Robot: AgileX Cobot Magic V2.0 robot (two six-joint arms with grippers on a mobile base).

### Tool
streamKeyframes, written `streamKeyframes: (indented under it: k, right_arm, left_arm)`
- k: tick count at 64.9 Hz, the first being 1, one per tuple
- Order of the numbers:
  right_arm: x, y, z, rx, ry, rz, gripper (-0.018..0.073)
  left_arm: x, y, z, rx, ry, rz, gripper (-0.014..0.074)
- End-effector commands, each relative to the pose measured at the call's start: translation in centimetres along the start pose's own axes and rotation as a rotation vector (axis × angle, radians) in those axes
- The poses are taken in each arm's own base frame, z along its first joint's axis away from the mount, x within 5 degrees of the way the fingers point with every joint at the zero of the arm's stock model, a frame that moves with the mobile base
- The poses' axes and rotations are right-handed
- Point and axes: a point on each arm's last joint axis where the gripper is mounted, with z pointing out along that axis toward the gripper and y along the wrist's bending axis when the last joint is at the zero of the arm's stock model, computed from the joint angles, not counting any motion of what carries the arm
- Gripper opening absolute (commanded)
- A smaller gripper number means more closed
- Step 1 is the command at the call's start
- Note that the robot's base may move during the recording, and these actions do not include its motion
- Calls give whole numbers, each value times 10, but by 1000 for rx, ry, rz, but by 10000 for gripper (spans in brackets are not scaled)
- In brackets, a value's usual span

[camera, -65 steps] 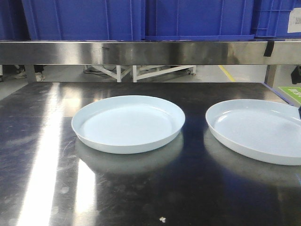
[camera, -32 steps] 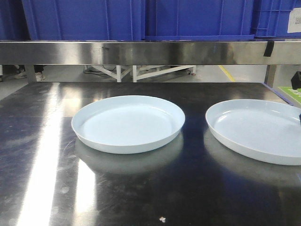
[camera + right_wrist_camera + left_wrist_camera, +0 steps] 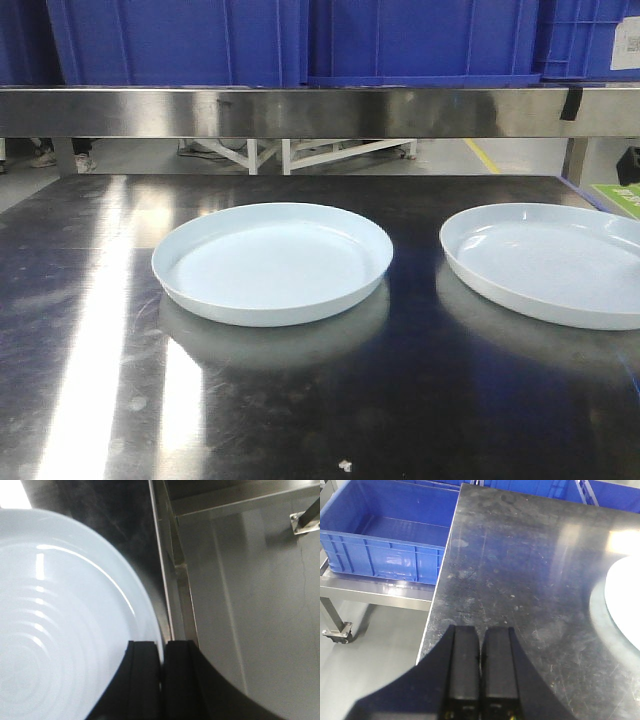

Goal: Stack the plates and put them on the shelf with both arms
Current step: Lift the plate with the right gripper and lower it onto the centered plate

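Two pale blue-white plates are on the dark steel table [image 3: 90, 300]. The left plate [image 3: 272, 262] lies flat near the middle; its rim [image 3: 626, 600] shows at the right edge of the left wrist view. The right plate [image 3: 545, 262] sits by the table's right edge with its right side raised a little. My right gripper [image 3: 161, 647] is shut on that plate's [image 3: 65, 620] rim, one finger inside and one outside. Over the table's front left corner, my left gripper [image 3: 480, 632] is shut and holds nothing. Only a bit of my right gripper shows in the front view.
A steel shelf [image 3: 300, 110] runs across the back above the table, with blue crates [image 3: 300, 40] on it. A blue crate [image 3: 385, 535] stands on a low frame left of the table. The table's right edge [image 3: 160, 555] drops to grey floor.
The right plate has risen and tipped up slightly at its right side and shifted a little right. The left plate has not moved.
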Motion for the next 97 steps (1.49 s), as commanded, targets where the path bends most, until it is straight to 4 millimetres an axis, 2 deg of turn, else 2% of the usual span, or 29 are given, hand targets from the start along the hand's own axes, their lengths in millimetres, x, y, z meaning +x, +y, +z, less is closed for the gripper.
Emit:
streamKeyframes:
  k: [1,10,24,33,42,47,61,69,78,86,97]
  right_arm:
    - [-18,3,-17,-7,-112,-53,30]
    - [-29,7,-36,-18,-183,-71,19]
    - [-58,18,-89,-65,-381,-79,19]
    - [-70,23,-119,-88,-463,-84,19]
    - [-74,37,-130,-127,-471,-112,19]
    - [-73,53,-130,-167,-465,-148,19]
    - [-65,115,-124,-315,-418,-287,19]
    - [-60,152,-115,-384,-383,-357,19]
    - [-53,184,-99,-425,-331,-415,19]
    - [-44,202,-82,-439,-285,-451,19]
    - [-37,209,-59,-424,-238,-464,19]
  left_arm:
    - [-16,-2,-4,14,-110,-11,90]
    - [-16,-2,-4,14,-110,-11,90]
    - [-16,-2,-4,14,-110,-11,90]
    - [-16,-2,-4,14,-110,-11,90]
    - [-16,-2,-4,14,-110,-11,90]
    - [-16,-2,-4,14,-110,-11,90]
    - [-16,-2,-4,14,-110,-11,90]
    - [-16,-2,-4,14,-110,-11,90]
    - [-16,-2,-4,14,-110,-11,90]
    - [-16,-2,-4,14,-110,-11,90]
    - [-16,-2,-4,14,-110,-11,90]
